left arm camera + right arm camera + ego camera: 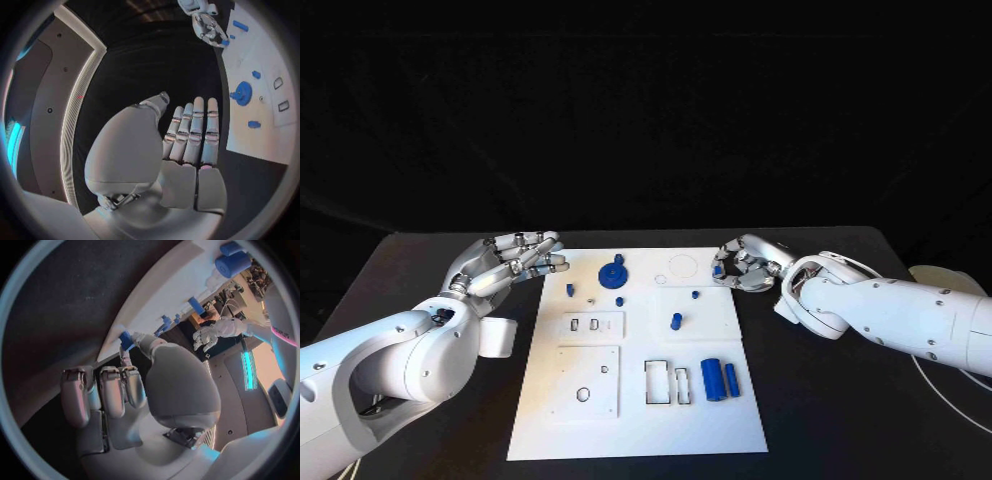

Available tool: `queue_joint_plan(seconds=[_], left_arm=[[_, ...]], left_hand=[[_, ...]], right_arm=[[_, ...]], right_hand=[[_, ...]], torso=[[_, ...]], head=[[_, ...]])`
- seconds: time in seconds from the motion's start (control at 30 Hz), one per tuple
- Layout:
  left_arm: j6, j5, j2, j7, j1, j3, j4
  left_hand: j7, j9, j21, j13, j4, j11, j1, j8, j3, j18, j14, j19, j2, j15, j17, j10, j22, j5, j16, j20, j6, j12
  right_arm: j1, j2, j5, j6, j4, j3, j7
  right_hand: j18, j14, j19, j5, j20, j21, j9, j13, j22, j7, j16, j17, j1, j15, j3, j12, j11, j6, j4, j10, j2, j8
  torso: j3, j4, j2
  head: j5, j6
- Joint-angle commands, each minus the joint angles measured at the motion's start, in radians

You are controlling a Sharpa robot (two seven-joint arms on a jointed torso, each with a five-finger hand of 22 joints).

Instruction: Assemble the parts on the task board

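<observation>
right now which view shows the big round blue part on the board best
The head view: the round blue part lies unobstructed near the task board's far edge, beside the left hand. The left wrist view shows it clearly but bent. I cannot identify it in the right wrist view.

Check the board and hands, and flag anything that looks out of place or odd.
Nothing looks spilled or damaged. The white task board lies flat, with two blue cylinders lying loose beside empty cutouts. The right hand pinches a small blue part at the board's far edge; the left hand holds nothing.
</observation>
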Motion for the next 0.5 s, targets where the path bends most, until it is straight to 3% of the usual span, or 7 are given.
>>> queue_joint_plan(seconds=[0.03,0.13,0.2,0.5], left_arm=[[0.016,0.002,0.0,0.003,0.001,0.001,0.001],[0.017,0.002,0.0,0.002,0.001,0.001,0.001],[0.017,0.002,-0.001,0.001,0.001,0.001,0.0],[0.018,0.002,-0.002,-0.003,0.001,0.001,-0.001]], left_hand=[[0.017,-0.002,0.004,0.0,0.0,-0.002,-0.008,-0.006,0.005,0.005,0.003,0.005,0.0,-0.001,0.002,0.007,-0.001,-0.003,0.006,0.001,0.003,-0.004],[0.017,-0.002,0.004,0.0,0.0,-0.002,-0.009,-0.006,0.006,0.005,0.003,0.005,0.0,-0.001,0.002,0.007,-0.002,-0.003,0.006,0.001,0.004,-0.004],[0.017,-0.002,0.004,0.0,0.0,-0.002,-0.009,-0.006,0.006,0.005,0.003,0.005,0.0,-0.001,0.002,0.007,-0.002,-0.003,0.006,0.001,0.004,-0.005],[0.017,-0.002,0.004,0.0,0.0,-0.002,-0.009,-0.006,0.006,0.005,0.003,0.005,0.0,-0.001,0.002,0.007,-0.002,-0.003,0.006,0.001,0.004,-0.005]], right_arm=[[-0.001,0.001,0.034,-0.032,0.0,0.0,0.03],[-0.001,0.001,0.045,-0.044,-0.001,0.0,0.032],[-0.001,0.001,0.049,-0.052,-0.001,0.0,0.031],[0.0,0.002,0.043,-0.065,0.019,0.0,0.01]], right_hand=[[-0.009,0.087,0.07,-0.005,-0.009,0.005,0.008,0.183,0.224,-0.009,0.006,0.18,-0.004,-0.009,0.005,0.002,-0.009,0.018,0.003,0.043,0.02,0.016],[-0.009,0.087,0.07,-0.011,-0.016,0.005,0.018,0.185,0.224,-0.02,0.006,0.18,-0.001,-0.017,0.007,0.003,-0.018,0.035,-0.002,0.044,0.028,0.036],[-0.009,0.087,0.071,-0.052,-0.023,0.006,0.024,0.185,0.226,-0.026,0.006,0.181,0.005,-0.023,0.018,0.003,-0.025,0.034,-0.009,0.045,0.041,0.046],[-0.01,0.087,0.073,-0.064,-0.027,0.009,0.026,0.181,0.228,-0.027,0.005,0.181,0.008,-0.025,0.027,-0.001,-0.027,0.026,-0.017,0.041,0.043,0.048]], torso=[[-0.0005,0.0001,0.0],[-0.0004,0.0,0.0],[0.0,0.0002,0.0],[-0.0004,0.0004,-0.001]], head=[[0.0,0.0],[0.001,0.0],[0.001,-0.001],[0.005,0.0]])
